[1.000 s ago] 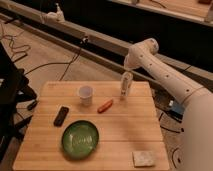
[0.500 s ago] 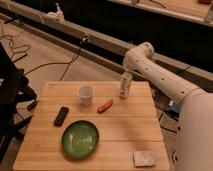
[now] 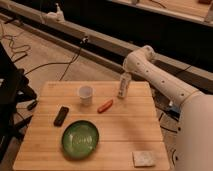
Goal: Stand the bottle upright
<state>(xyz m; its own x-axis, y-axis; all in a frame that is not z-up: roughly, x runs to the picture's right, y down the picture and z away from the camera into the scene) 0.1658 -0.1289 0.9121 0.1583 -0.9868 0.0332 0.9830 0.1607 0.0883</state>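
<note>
My gripper (image 3: 122,90) is white. It hangs tilted in the air over the far right of the wooden table (image 3: 131,131). My gripper (image 3: 125,77) comes down from the white arm's bend at the upper right. It is shut.
A short white paper cup (image 3: 86,94) stands left of my gripper, and an orange carrot-like piece (image 3: 105,105) lies between them. A black remote (image 3: 61,115) and a green bowl (image 3: 80,138) are at the front left, a pale sponge (image 3: 144,158) at the front right. Cables run across the floor behind.
The arm's bend has dropped lower and shifted slightly left. The gripper has come lower with it.
</note>
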